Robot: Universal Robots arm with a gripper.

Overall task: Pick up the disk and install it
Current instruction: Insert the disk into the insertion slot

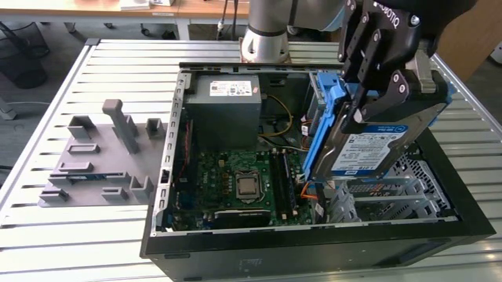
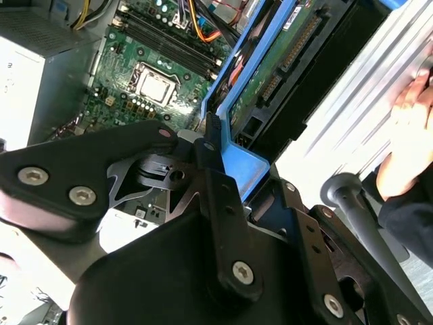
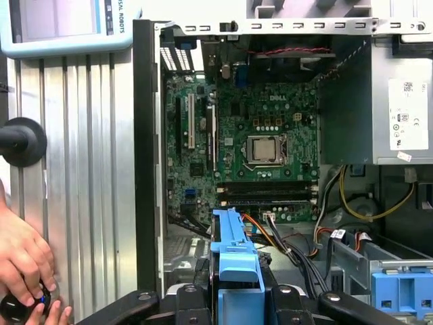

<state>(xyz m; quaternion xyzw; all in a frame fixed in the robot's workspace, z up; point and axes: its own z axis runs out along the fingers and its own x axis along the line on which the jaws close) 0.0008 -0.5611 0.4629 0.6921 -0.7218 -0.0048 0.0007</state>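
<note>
Exterior view: the gripper [image 1: 396, 103] has its jaws clamped on the disk [image 1: 375, 150], so pickup looks done and the install step is in hand. The disk hangs on edge in the upper part of the exterior view's right, label facing out, over the open computer case [image 1: 314, 249] and not yet seated. My read is that seating calls for squaring the blue bracket to the bay below. The power supply [image 1: 227, 108] sits well apart toward the back, and the motherboard [image 1: 235, 176] lies open beside the disk. The grey fixture plate [image 1: 94, 158] lies on the table, at the exterior view's left. Second wrist view: the disk's green underside shows close to the case wall, so room is tight, and a person's hand [image 2: 413, 128] rests outside the case. First wrist view: orange cables [image 3: 260, 227] run just beside the bracket edge, a likely snag risk.
</note>
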